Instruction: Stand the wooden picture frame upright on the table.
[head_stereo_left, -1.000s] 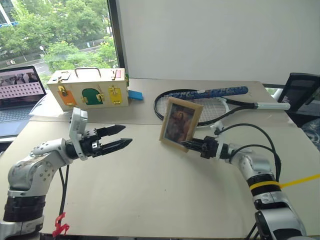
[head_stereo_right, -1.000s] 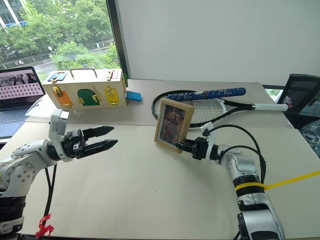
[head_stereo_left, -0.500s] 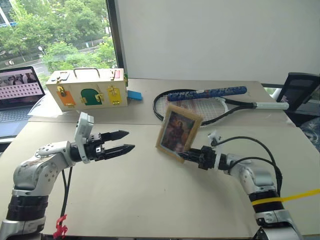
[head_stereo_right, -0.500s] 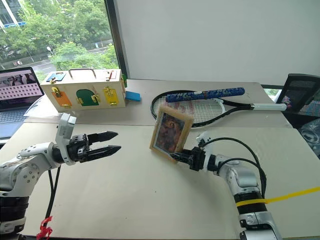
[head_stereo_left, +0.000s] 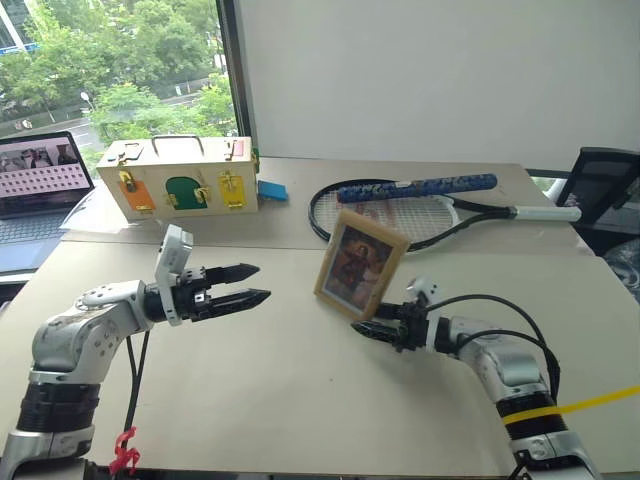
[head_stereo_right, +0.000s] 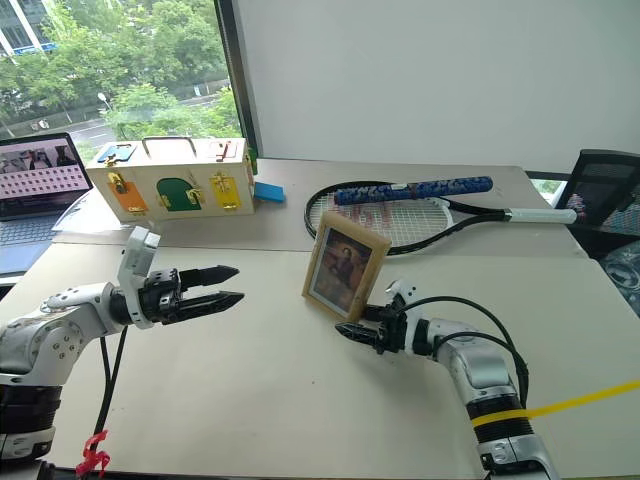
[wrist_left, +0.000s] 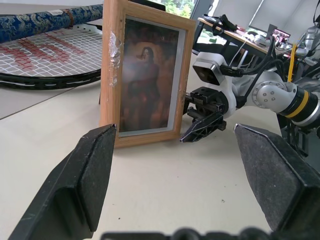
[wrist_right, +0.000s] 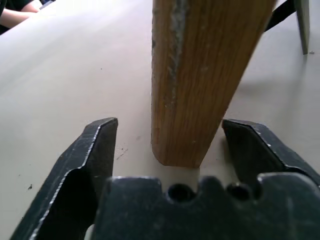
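Since one second ago, the right gripper (head_stereo_right: 362, 333) has let go of the wooden picture frame (head_stereo_right: 345, 270) and drawn back a little; its fingers (wrist_right: 95, 155) now stand wide on either side of the frame's lower corner without touching it. The frame, then lifted and tilted, now rests upright on the table (head_stereo_right: 270, 400), at picture centre.

Left to right in the head views:
- A laptop (head_stereo_left: 40, 185) sits at the far left edge, screen lit.
- A cream wooden box with coloured latched doors (head_stereo_left: 180, 180) stands at upper left, with a small blue block (head_stereo_left: 271, 189) just beside its right end.
- The left gripper (head_stereo_left: 248, 284) hovers above the table at centre left, fingers moderately open and holding nothing, pointing toward the frame and well apart from it.
- The frame's reddish-brown picture faces the left gripper.
- A tennis racket (head_stereo_left: 430, 210) lies flat behind the frame, handle toward the right; on it lies a blue patterned tube (head_stereo_left: 415, 187).
- A black chair (head_stereo_left: 605, 185) shows at the far right edge.

Nothing lies between the left gripper and the frame.
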